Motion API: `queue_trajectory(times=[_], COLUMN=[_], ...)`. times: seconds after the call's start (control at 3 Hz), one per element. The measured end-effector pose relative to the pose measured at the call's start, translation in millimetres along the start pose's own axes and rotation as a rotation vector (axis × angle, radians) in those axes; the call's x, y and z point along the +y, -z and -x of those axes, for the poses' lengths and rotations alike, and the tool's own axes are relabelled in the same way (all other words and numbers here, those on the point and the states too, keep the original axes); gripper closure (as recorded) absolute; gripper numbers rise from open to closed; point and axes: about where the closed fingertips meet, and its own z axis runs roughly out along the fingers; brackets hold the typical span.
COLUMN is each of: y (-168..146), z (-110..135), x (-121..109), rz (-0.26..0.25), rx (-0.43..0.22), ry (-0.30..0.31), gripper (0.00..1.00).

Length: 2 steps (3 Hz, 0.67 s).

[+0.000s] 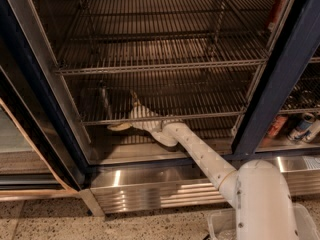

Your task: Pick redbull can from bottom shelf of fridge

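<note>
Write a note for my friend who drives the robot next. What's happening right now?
Hand: open and empty, inside the fridge at the level of the bottom shelf.
Redbull can: upright on the left of that shelf, just left of the hand, not touching it.
Done: the arm is in the fridge, beside the can.
Left: close the hand on the can, lift it, bring it out.

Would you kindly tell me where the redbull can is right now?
In the camera view, the redbull can stands upright on the left part of the bottom shelf, just left of the gripper, whose open jaws are not around it.
</note>
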Motion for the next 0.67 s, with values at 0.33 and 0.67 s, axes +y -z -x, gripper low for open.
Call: queue_trajectory(times=[0.33,0.67], y=[-10,-14], z=[-3,-6], x=[-18,-30], rz=[-0.029,-0.061], rx=[0.011,0.040], ry=[0.007,-0.012], gripper=[0.00,0.00])
